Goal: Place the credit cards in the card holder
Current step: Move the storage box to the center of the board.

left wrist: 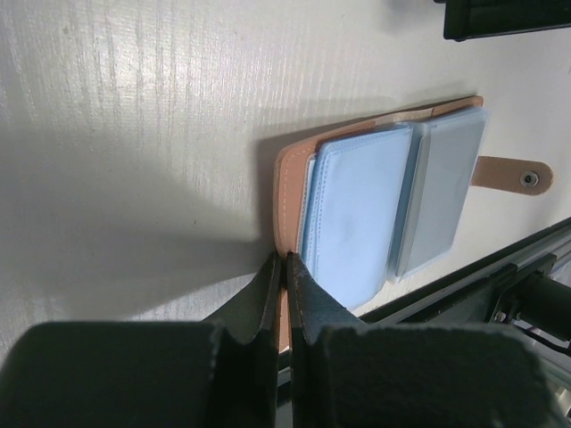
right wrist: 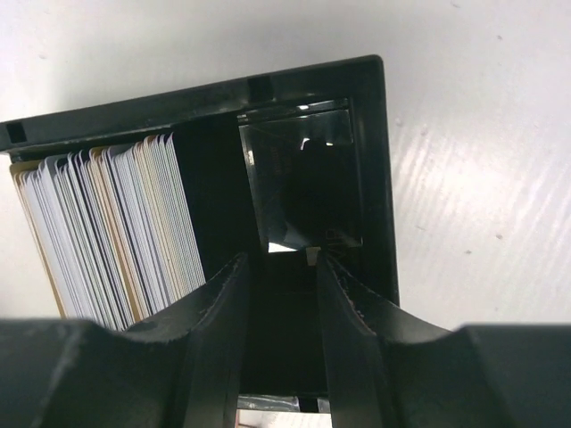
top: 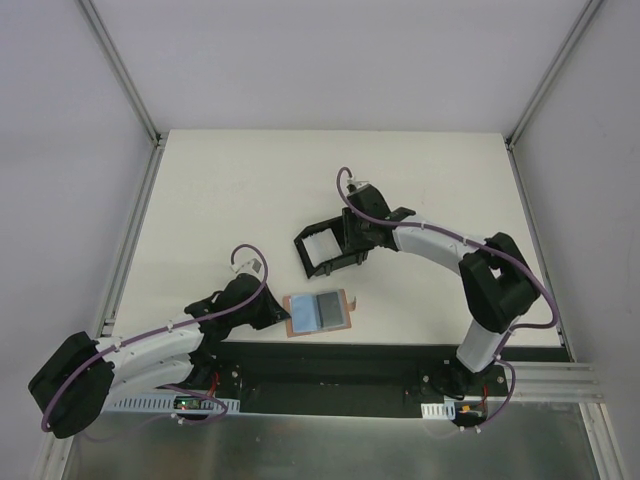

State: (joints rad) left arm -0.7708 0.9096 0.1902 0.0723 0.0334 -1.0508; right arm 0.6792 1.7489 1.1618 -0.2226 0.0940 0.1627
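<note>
The tan card holder [top: 317, 312] lies open near the table's front edge, showing light blue and grey pockets [left wrist: 357, 214] and a snap tab [left wrist: 513, 176]. My left gripper [top: 279, 314] is shut on the holder's tan left edge [left wrist: 287, 192], its fingertips [left wrist: 286, 259] pinching the leather. A stack of credit cards [right wrist: 107, 232] stands on edge in the left part of a black box [right wrist: 375, 178]. My right gripper [right wrist: 278, 259] reaches into the box's right part beside the stack. Its jaws stand apart, and only dark box interior shows between them.
The black box [top: 305, 245] sits mid-table with white card edges [top: 322, 245] showing inside, under the right arm's wrist. A black rail [top: 380, 360] runs along the table's front edge just below the card holder. Metal posts stand at the back corners.
</note>
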